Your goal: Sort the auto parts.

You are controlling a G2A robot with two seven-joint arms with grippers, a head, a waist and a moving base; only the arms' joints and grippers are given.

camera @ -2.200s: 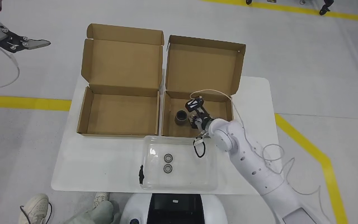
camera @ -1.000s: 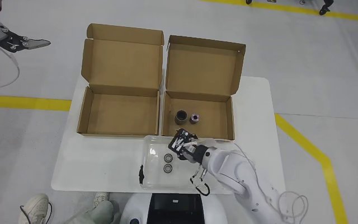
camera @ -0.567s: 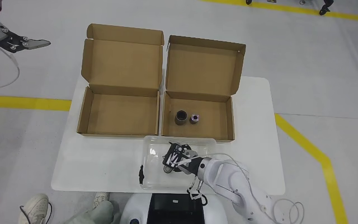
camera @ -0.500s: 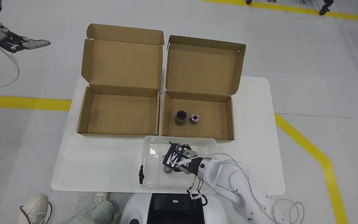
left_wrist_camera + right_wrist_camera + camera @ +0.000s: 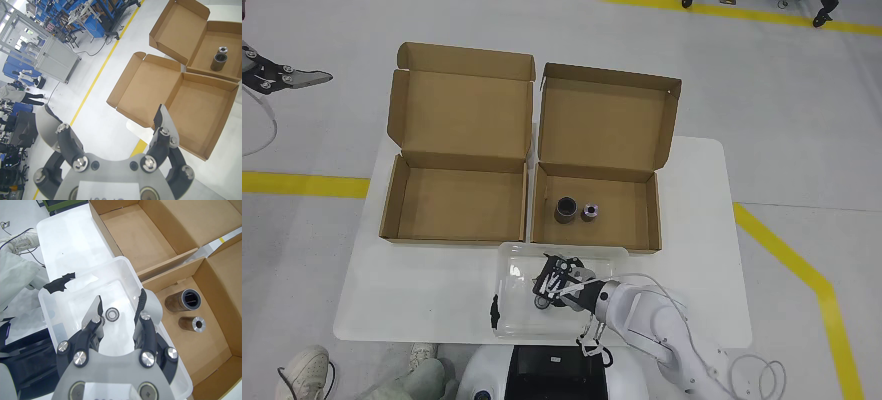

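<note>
- Right arm [image 5: 662,325] lies bent and low along the near edge of the table [image 5: 697,190], running from the near right corner toward the middle.
- Right gripper [image 5: 554,283] points mostly sideways there, jaws apart.
- Left gripper [image 5: 104,111] is held high beyond the table's left edge, jaws spread wide.

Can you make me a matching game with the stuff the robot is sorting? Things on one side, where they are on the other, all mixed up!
Things:
1. small silver metal bearing ring
2. big dark metal cylinder
3. robot's right hand
4. black tape strip

Places:
A. in the right brown cardboard box
B. stuck on the edge of the clear plastic tub
C. lying inside the tub
D. open, above the tub

Pairs: 1-C, 2-A, 3-D, 4-B
</note>
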